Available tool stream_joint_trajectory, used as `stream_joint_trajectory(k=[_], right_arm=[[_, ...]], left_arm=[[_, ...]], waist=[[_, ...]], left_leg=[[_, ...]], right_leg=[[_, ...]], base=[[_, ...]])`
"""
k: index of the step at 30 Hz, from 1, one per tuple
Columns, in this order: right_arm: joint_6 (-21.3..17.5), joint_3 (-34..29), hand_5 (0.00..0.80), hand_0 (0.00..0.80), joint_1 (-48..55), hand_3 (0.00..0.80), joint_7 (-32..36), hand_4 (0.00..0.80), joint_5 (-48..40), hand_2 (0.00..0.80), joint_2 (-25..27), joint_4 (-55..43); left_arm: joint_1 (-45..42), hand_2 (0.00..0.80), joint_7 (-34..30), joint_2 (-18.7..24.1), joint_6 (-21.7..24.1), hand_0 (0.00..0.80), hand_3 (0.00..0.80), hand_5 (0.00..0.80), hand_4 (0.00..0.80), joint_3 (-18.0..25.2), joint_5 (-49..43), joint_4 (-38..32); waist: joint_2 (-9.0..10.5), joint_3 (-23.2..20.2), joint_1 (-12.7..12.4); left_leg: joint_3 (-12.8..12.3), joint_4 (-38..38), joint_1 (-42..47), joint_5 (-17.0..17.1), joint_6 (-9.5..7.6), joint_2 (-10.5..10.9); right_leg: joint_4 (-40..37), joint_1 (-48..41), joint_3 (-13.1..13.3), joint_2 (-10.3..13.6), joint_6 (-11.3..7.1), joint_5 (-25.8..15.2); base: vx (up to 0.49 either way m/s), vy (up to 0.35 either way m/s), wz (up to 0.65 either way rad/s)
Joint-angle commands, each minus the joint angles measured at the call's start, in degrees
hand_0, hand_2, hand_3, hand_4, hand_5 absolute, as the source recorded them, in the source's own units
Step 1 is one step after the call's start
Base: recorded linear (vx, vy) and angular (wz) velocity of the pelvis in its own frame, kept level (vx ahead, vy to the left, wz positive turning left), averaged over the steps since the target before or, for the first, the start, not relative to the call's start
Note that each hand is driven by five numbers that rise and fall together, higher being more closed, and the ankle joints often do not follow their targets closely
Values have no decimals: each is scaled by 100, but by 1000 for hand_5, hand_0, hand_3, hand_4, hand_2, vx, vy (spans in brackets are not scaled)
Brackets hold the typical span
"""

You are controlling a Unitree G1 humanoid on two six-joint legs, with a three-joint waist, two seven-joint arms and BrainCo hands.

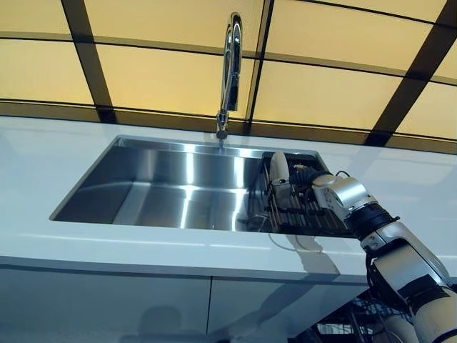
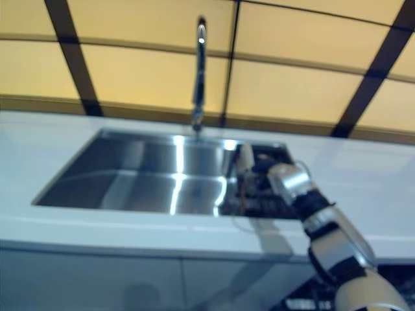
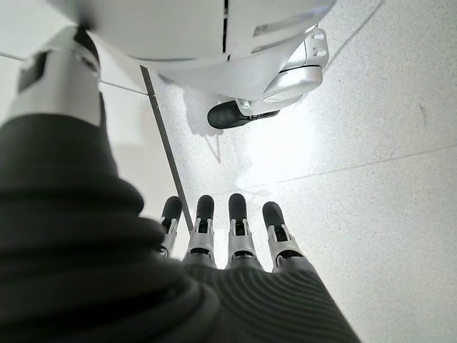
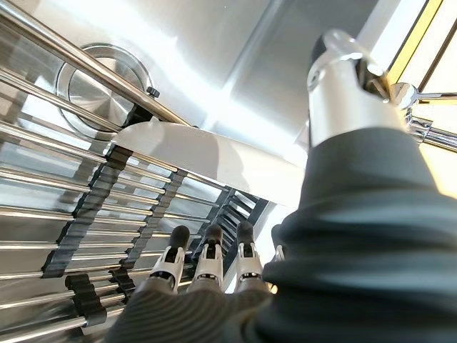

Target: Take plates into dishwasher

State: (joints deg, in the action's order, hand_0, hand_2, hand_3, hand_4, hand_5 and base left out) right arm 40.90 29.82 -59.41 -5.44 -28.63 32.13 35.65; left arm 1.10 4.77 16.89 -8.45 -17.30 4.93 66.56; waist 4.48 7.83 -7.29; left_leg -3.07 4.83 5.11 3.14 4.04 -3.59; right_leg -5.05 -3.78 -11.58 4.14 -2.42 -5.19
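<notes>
We see no legible writing; our right hand (image 4: 207, 268), fingers straight, reaches beside a plain white plate (image 4: 214, 153) standing on the sink rack (image 4: 86, 193); left hand (image 3: 228, 236) hangs relaxed.

A white countertop (image 1: 43, 164) holds a steel sink (image 1: 178, 189) set into it, with a tall tap (image 1: 228, 71) at the back edge. Across the right end of the sink lies a drying rack (image 1: 300, 214) of metal rods, and one white plate (image 1: 278, 170) stands upright in it.

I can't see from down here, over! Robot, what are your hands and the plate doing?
Right hand open, reaching over the metal drying rack toward the white round plate standing on edge. Left hand open, idle by the floor. Nothing blocking.
</notes>
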Motion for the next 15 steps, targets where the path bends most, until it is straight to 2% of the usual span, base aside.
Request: stream_joint_trajectory(k=[1, 15], right_arm=[[-272, 238, 0, 0, -813, 0, -57, 0, 249, 0, 145, 347], [-111, 328, 0, 0, -951, 0, -276, 0, 267, 0, 149, 442]], left_arm=[[284, 0, 72, 76, 28, 0, 0, 0, 0, -326, 71, 351], [287, 0, 253, 115, 153, 0, 0, 0, 0, -304, 446, 256]], waist=[[265, 45, -129], [212, 427, -229]], left_leg=[[-51, 17, -19, -150, -105, 194], [58, 17, -230, -90, -114, 205]], right_leg=[[48, -258, -109, 252, -332, 92], [90, -47, -120, 292, -334, 44]], base=[[30, 12, 0], [-20, 5, 2]])
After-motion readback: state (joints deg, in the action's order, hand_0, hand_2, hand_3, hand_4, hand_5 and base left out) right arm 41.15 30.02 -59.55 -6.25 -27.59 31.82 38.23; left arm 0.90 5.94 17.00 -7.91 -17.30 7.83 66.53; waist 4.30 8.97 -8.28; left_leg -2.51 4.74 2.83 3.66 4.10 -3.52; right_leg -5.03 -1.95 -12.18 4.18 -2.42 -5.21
